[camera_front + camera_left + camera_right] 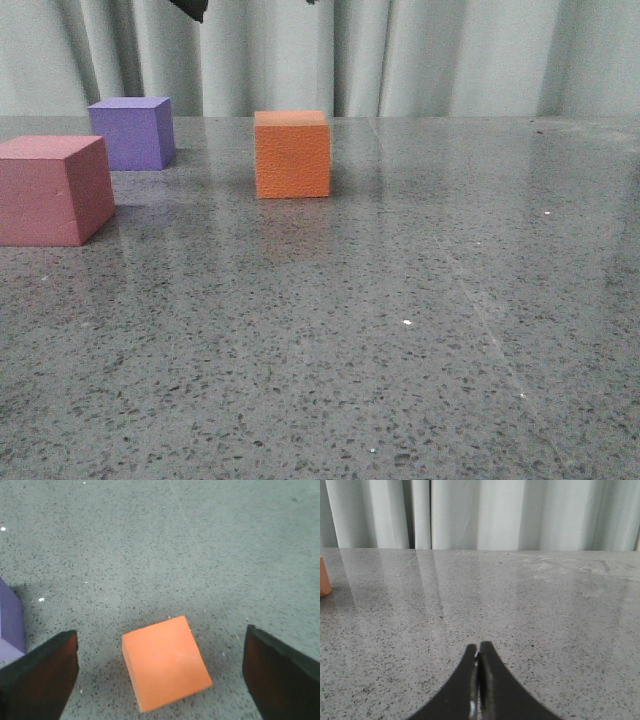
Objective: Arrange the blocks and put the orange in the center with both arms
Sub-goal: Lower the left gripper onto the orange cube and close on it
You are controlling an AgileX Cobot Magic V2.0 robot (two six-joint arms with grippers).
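The orange cube (292, 154) stands on the grey table, a little left of the middle. The purple cube (132, 132) is farther back at the left, and the pinkish-red cube (52, 189) is nearer at the far left. In the left wrist view my left gripper (160, 680) is open, its fingers (40, 680) spread wide on either side of the orange cube (165, 662), above it and not touching; a corner of the purple cube (10, 625) shows beside it. My right gripper (479, 652) is shut and empty, low over bare table; the orange cube's edge (324, 577) shows far off.
A pale pleated curtain (420, 55) hangs behind the table. A dark piece of an arm (190, 8) shows at the top edge of the front view. The speckled table (420, 330) stretches bare to the right and front.
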